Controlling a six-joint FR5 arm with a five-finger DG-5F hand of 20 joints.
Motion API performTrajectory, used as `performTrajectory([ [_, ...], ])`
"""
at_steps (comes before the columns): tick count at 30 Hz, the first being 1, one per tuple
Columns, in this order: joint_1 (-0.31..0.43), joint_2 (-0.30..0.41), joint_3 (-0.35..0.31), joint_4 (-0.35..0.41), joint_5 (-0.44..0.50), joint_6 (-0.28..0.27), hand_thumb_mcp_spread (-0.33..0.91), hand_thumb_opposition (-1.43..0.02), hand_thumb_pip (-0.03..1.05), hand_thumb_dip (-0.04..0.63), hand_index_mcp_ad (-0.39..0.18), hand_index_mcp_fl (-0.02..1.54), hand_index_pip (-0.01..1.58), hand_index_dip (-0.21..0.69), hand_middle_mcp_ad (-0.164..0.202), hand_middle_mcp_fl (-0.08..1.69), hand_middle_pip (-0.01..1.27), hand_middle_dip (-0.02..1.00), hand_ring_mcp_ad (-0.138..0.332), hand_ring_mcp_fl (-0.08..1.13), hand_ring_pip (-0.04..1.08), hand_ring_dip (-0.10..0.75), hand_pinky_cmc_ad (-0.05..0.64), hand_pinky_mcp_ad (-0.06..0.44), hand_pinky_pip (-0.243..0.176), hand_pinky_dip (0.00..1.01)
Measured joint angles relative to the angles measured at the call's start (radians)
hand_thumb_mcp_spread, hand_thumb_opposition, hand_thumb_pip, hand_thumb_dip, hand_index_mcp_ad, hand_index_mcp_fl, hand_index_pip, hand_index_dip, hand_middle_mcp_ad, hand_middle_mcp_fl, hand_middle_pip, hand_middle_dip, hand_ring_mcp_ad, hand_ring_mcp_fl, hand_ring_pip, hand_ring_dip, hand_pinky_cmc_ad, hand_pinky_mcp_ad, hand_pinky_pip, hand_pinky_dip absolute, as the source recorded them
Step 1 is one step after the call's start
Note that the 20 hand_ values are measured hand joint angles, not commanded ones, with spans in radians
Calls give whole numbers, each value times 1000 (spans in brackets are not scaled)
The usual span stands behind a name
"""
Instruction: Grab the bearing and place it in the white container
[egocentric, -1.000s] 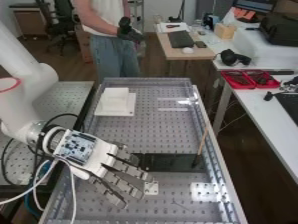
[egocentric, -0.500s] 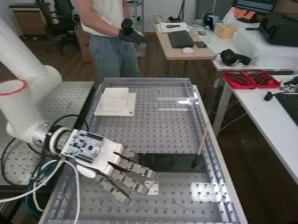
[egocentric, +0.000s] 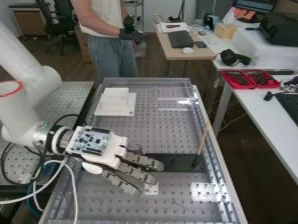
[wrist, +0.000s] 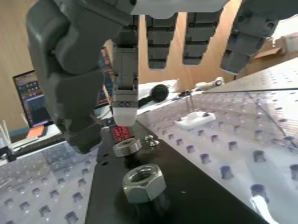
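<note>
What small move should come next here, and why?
Probably ease the hand down towards the bearing: its fingers look open and hold nothing, and the bearing lies uncovered on the black plate, near the hex nut.

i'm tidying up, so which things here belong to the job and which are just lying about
For the job:
- bearing, apparently the steel ring
- white container
- hand

Just lying about:
- hex nut
- wooden stick
- red trays
</note>
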Motion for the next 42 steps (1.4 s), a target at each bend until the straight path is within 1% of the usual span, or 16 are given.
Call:
performTrajectory([
  [2, -8, 0, 7, -4, -30, -18, 545, -799, 429, 251, -101, 239, 1311, 290, 24, 24, 143, 192, 126, 14, 113, 93, 361, 290, -59, 180],
  [3, -13, 0, 12, -7, -47, -28, 548, -799, 429, 251, -101, 239, 1311, 290, 24, 24, 141, 188, 117, 14, 113, 93, 358, 284, -59, 180],
  [8, -32, -4, 29, -17, -97, -57, 548, -799, 429, 251, -101, 239, 1311, 288, 24, 24, 147, 204, 119, 14, 113, 94, 358, 278, -59, 180],
  [18, -63, -25, 60, -38, -176, -112, 548, -799, 426, 251, -103, 239, 1300, 281, 24, 37, 147, 204, 119, 14, 113, 94, 358, 279, -58, 176],
  [20, -67, -28, 66, -39, -186, -117, 548, -799, 426, 251, -103, 239, 1304, 274, 24, 37, 147, 204, 119, 14, 113, 94, 358, 278, -42, 180],
  [30, -87, -45, 94, -60, -226, -135, 546, -799, 424, 251, -103, 255, 1299, 265, 24, 45, 147, 204, 115, 14, 112, 94, 358, 278, -45, 180],
  [42, -101, -54, 100, -63, -248, -154, 550, -799, 424, 251, -103, 272, 1304, 255, 28, 44, 143, 204, 120, 14, 112, 94, 358, 278, -42, 182],
])
